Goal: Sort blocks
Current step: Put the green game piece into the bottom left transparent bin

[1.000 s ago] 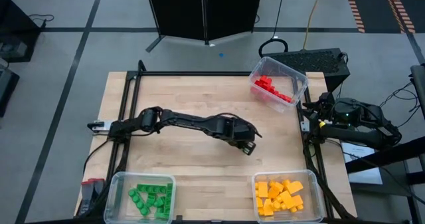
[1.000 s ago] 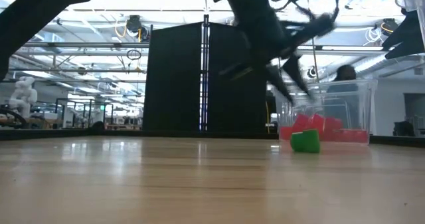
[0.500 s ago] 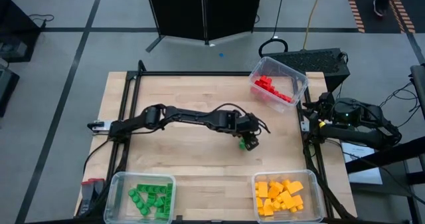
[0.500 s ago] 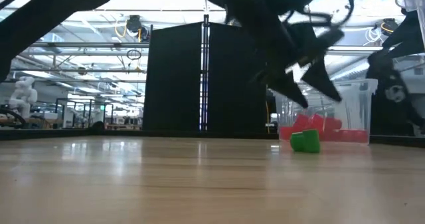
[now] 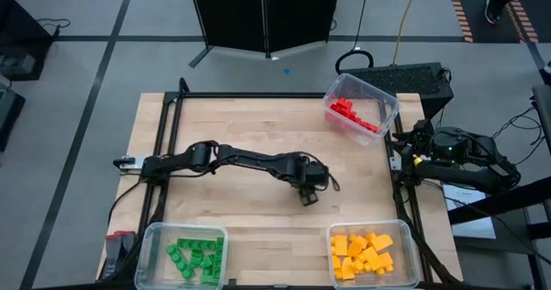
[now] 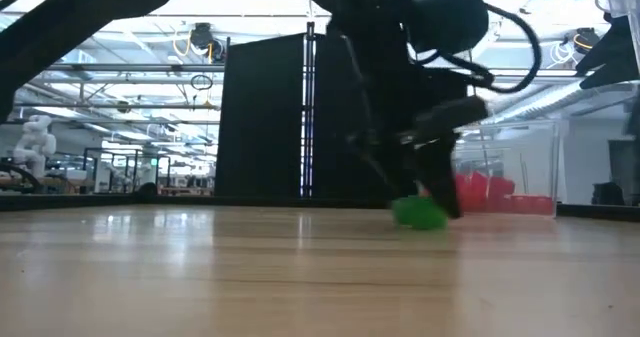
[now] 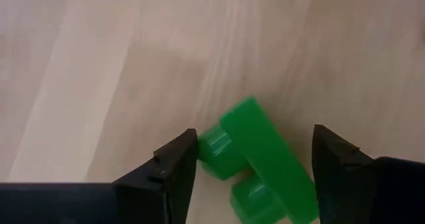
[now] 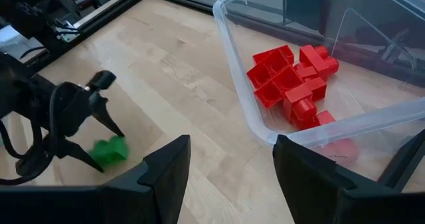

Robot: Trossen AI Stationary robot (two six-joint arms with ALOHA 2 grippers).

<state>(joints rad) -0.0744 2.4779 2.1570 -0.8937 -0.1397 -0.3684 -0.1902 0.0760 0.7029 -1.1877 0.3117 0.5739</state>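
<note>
Straddling last loose green brick (image 7: 255, 161), left gripper (image 7: 255, 174) fingers apart, not clamped; red bricks (image 5: 355, 116), green bricks (image 5: 195, 257), yellow bricks (image 5: 362, 254) already binned; right gripper (image 8: 229, 167) apart, parked beside red bin (image 5: 385, 100).

Overhead, table-level and two wrist views, all but the overhead sharing the green block (image 7: 255, 161)

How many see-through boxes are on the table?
3. The clear plastic bin of red bricks sits at the far right corner, the clear bin of green bricks at the near left corner, and the clear bin of yellow-orange bricks at the near right corner.
</note>
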